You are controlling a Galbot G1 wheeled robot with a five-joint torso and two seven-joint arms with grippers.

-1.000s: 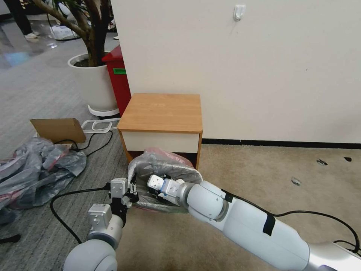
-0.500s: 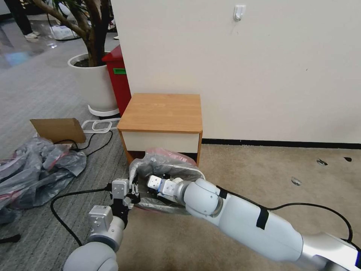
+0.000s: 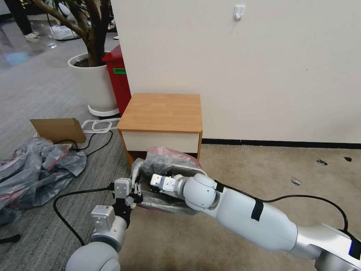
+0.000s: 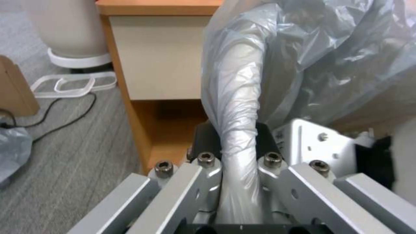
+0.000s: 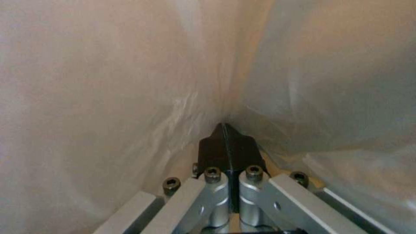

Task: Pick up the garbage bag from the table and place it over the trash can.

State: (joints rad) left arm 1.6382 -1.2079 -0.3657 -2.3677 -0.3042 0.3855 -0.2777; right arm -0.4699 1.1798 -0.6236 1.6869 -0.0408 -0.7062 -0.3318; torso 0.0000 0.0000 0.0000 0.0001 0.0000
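Garbage bag [image 3: 165, 162]: grey and translucent, with a pink-red band on top; it lies over the trash can in the lower centre of the head view, just in front of the desk.
Trash can [image 3: 165, 209]: almost all covered by the bag; I can see only its shape under the plastic.
Desk [image 3: 161, 113]: light-brown top and white drawer front, in the middle of the frame, against the wall.
Left gripper [image 4: 236, 143]: closed on a twisted fold of the garbage bag at the bin's left edge.
Right gripper [image 5: 226, 143]: inside the bag, black fingers pressed together, plastic on all sides of it.
Heap of bags [image 3: 34, 169]: on the floor at the left edge, well apart.
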